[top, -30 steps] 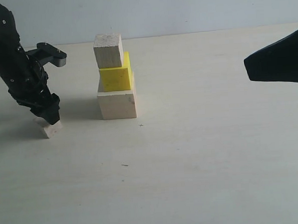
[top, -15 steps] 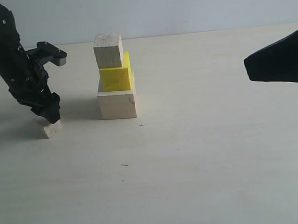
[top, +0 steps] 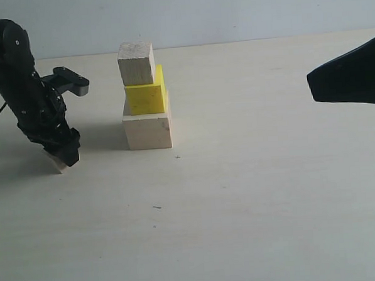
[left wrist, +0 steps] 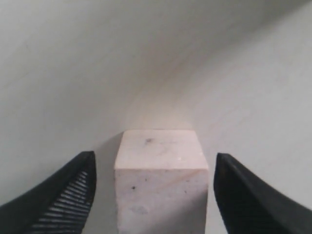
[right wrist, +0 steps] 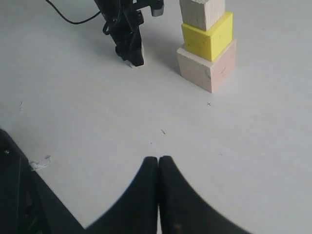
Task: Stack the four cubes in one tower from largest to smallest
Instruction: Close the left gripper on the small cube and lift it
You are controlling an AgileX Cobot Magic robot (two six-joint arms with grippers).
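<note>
Well to the left of the tower, the left gripper (top: 64,157) is down at the table (top: 253,194) with its jaws spread wide around the small cube (left wrist: 161,187). The wrist view shows a clear gap between the wood and each jaw, so nothing is gripped yet. The small cube sits flat on the table, about centred between the jaws, with one face square to the camera.

The tower (top: 145,98) has three levels: the large cube (top: 147,131) at the base, the yellow cube (top: 145,100) on it, and the medium cube (top: 136,62) on top. The medium cube sits a little to the left on the yellow one, its left edge slightly overhanging.

Far to the right of the tower, the right gripper (right wrist: 158,165) hangs above the table with its jaws pressed together, holding nothing.

The step in hand looks like the pickup of the last cube. To do it well, the jaws should close evenly on the two side faces, low enough for a firm hold, so the cube does not twist or skid. Then lift straight up, high enough to pass above the medium cube, before moving toward the tower. Aim at the middle of the medium cube's top, not the tower's base, since that level is offset. Lower gently and release only once the wood rests flat, because a sideways nudge could topple the upper cubes.
</note>
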